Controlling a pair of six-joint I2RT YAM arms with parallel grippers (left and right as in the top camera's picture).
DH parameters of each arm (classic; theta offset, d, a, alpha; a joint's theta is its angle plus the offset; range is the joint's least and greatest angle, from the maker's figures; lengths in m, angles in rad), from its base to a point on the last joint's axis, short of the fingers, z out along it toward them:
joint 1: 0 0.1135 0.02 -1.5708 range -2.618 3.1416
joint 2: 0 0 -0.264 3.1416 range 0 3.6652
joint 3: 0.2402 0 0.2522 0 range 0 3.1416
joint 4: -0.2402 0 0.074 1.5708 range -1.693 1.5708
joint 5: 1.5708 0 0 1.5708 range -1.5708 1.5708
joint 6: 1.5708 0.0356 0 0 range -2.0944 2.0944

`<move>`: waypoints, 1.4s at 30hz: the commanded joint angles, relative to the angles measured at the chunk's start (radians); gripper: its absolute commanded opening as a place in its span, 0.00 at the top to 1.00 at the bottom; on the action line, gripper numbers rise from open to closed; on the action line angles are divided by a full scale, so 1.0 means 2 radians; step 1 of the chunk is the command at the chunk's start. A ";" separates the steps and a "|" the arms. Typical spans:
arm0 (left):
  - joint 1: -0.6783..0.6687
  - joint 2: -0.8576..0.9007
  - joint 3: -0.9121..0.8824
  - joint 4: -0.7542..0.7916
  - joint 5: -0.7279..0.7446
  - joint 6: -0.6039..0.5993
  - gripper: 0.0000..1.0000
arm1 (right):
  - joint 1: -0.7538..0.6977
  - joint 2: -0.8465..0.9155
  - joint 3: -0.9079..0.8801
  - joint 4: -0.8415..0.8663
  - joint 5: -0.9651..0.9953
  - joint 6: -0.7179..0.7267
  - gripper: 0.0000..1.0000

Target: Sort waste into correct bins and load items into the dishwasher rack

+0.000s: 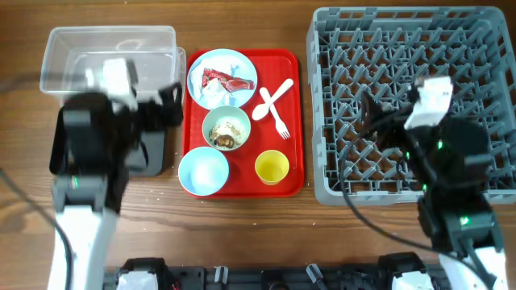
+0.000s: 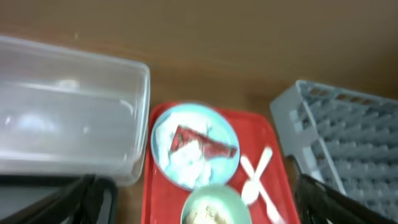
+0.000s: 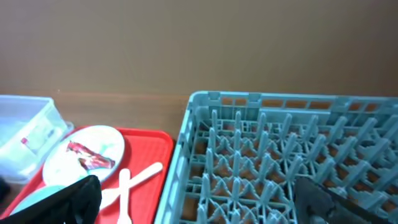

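On the flat red tray, a pale blue plate (image 1: 222, 76) holds a red wrapper scrap (image 1: 226, 79) and a white napkin (image 1: 214, 94). One pale blue bowl (image 1: 226, 129) holds brownish crumbs. The other bowl (image 1: 203, 171) is empty. The yellow cup (image 1: 272, 167) stands at the tray's front right. The white spoon (image 1: 270, 99) and fork (image 1: 279, 118) lie crossed. My left gripper (image 1: 171, 107) is open and empty between the clear tub (image 1: 113, 52) and the black tray (image 1: 153, 153). My right gripper (image 1: 369, 119) is open and empty over the grey rack (image 1: 411, 32).
The red serving tray (image 1: 292, 121) lies between the bins and the rack. In the left wrist view the plate (image 2: 194, 152), the tub (image 2: 68, 106) and the rack corner (image 2: 336, 137) show. The right wrist view shows the rack (image 3: 286, 155).
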 commanded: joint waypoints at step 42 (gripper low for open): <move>-0.133 0.669 0.521 -0.235 -0.094 -0.034 0.00 | -0.002 0.156 0.078 -0.116 -0.087 0.089 0.00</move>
